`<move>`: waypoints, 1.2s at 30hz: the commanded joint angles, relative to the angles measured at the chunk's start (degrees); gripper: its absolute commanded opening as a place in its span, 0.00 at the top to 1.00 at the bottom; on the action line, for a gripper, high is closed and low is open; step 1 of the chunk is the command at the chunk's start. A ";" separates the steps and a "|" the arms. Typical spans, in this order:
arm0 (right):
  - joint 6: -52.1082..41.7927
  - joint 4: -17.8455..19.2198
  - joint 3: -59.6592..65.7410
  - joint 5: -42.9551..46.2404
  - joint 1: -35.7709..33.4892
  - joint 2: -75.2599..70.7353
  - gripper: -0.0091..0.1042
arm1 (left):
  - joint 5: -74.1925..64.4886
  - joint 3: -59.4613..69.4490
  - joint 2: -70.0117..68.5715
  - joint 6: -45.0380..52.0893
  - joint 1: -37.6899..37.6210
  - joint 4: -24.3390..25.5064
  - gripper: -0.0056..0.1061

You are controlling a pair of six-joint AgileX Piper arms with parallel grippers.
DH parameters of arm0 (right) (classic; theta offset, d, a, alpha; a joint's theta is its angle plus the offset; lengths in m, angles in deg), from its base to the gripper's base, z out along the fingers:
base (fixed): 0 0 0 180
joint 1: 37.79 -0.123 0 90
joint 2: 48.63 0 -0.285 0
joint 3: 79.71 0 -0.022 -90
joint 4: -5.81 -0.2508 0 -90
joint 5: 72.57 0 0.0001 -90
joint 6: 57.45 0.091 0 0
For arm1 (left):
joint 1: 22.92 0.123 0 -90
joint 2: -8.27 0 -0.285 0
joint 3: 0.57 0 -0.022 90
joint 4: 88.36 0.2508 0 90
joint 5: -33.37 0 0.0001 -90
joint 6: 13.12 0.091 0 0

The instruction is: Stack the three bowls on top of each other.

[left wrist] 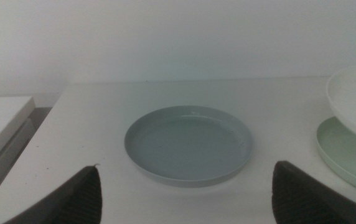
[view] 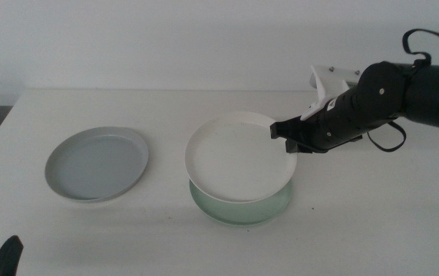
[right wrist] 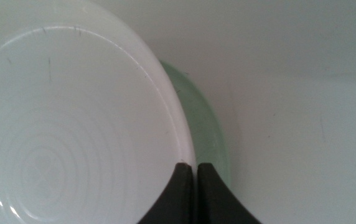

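Note:
My right gripper is shut on the right rim of the cream white bowl and holds it tilted just above the pale mint green bowl, which rests on the table in the middle. In the right wrist view the gripper pinches the white bowl's rim, with the green bowl under it. The grey-blue bowl lies alone on the left; it also shows in the left wrist view. My left gripper waits at the bottom left, open and empty.
The white table ends at a pale wall behind. A lower white surface stands off the table's left edge. The white bowl and the green bowl show at the side of the left wrist view.

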 commanded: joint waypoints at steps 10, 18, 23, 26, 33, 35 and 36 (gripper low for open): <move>0.21 0.43 0.17 3.33 -0.13 5.17 0.94 | 0.75 0.01 -0.15 0.16 0.12 -0.03 0.11; 0.21 0.43 0.17 3.63 -0.13 5.30 0.69 | 0.75 0.01 -0.15 0.16 0.12 -0.03 0.11; 0.09 2.23 -2.66 -1.94 0.62 2.93 0.38 | 0.75 0.01 -0.15 0.16 0.12 -0.03 0.11; -2.49 4.36 -4.69 -6.81 1.14 -2.65 0.24 | 0.75 0.01 -0.15 0.16 0.12 -0.03 0.11; -14.40 1.74 1.34 -9.12 1.30 -26.42 0.21 | 0.75 0.01 -0.15 0.04 0.12 -0.03 0.11; -16.48 0.63 6.11 -8.36 1.30 -33.83 0.21 | 0.75 0.01 -0.15 0.04 0.12 -0.03 0.11; -18.06 -0.23 7.93 -8.04 1.30 -36.64 0.21 | 0.75 0.01 -0.15 0.04 0.12 -0.03 0.11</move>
